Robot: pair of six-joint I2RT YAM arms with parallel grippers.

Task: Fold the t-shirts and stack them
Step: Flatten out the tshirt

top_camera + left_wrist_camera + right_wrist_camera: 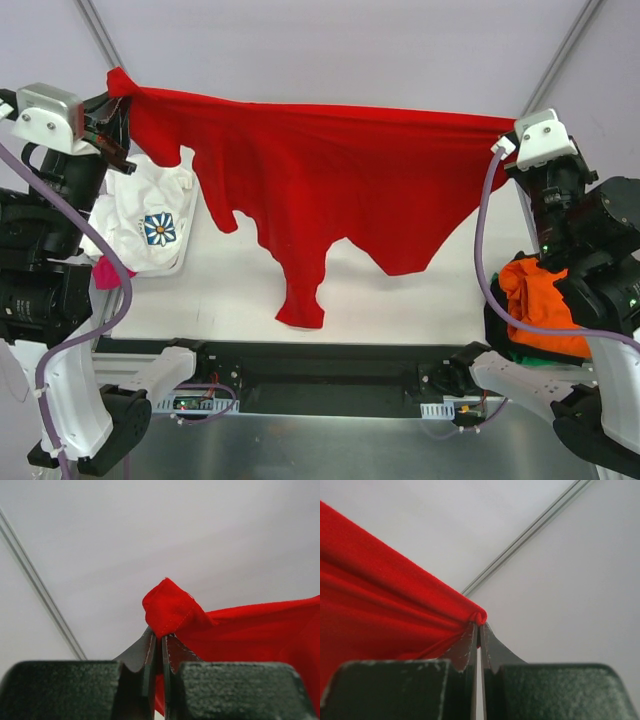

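Observation:
A plain red t-shirt [330,170] hangs stretched wide between both grippers, above the white table, its lower part drooping to the table near the front middle. My left gripper [118,100] is shut on its left corner, which shows as a folded hem [167,607] above the jaws. My right gripper [508,130] is shut on its right corner [479,616]. A white t-shirt with a blue flower print [150,215] lies crumpled at the left, with a bit of pink cloth [106,272] under it. An orange t-shirt [535,295] lies at the right on dark green cloth [535,352].
A white tray or bin rim [180,262] holds the white shirt at the left. The arm bases and a black rail [320,375] run along the near edge. Metal frame bars [100,35] cross the back corners.

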